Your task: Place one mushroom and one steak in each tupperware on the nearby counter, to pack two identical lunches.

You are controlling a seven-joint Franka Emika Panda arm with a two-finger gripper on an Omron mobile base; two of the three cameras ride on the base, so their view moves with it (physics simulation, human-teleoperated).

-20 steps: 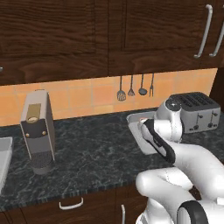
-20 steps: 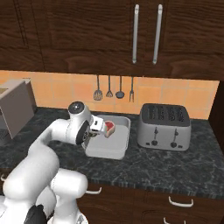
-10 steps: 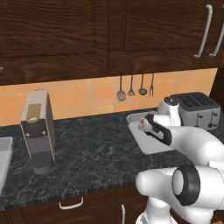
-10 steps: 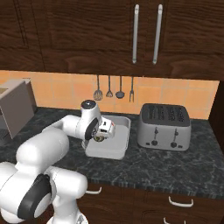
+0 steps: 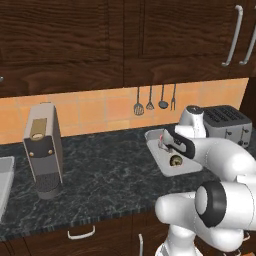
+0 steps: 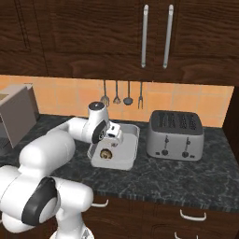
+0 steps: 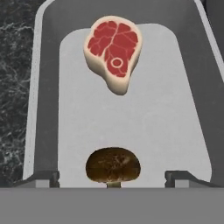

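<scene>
Fingers [image 7: 41, 178] spread wide at frame bottom, brown round mushroom [image 7: 113, 165] between them, red raw steak [image 7: 114, 51] up top in the grey plastic tupperware [image 7: 46, 109].

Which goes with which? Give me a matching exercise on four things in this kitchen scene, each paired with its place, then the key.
Things:
1. steak
2. mushroom
3. toaster
4. utensils

Places:
A. hanging on the orange tiled wall
B. in the tupperware, between the open gripper's tips
C. on the counter, beside the tupperware
D. at the tupperware's far end in the hand view

Pairs: 1-D, 2-B, 3-C, 4-A
</scene>
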